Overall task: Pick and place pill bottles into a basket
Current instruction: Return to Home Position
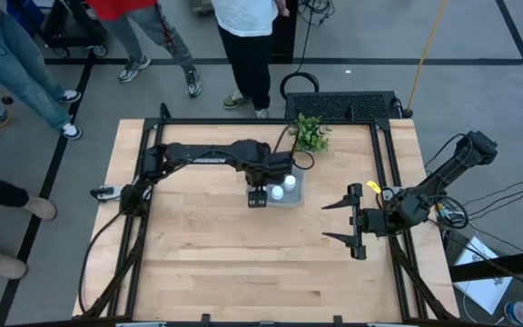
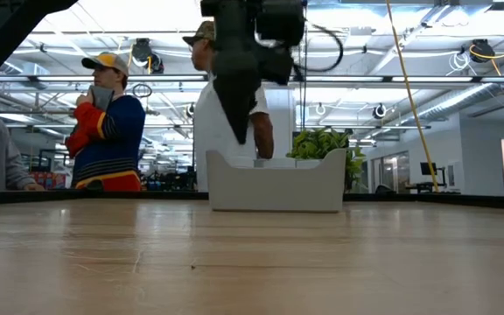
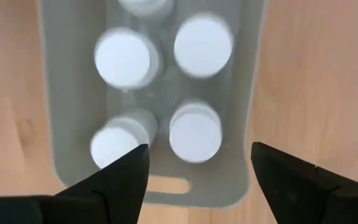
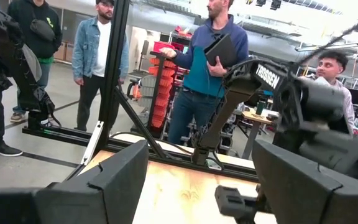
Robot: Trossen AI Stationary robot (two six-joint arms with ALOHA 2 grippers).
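The pale grey basket point(image 1: 295, 196) stands on the table right of centre, toward the far edge; it also shows in the low view point(image 2: 274, 185). Several white-capped pill bottles stand upright inside it point(image 3: 194, 132), two of them showing in the high view point(image 1: 290, 182). My left gripper point(image 3: 194, 169) hangs open and empty just above the basket's left end point(image 1: 258, 196), fingers pointing down point(image 2: 236, 114). My right gripper point(image 1: 341, 221) is open and empty over the table's right part, pointing toward the table's left edge; it also shows in its own wrist view point(image 4: 197, 177).
A small green potted plant point(image 1: 310, 133) stands at the far edge just behind the basket. Several people stand beyond the far edge point(image 2: 108, 122). Bare wooden table point(image 1: 216, 263) spreads across the near half.
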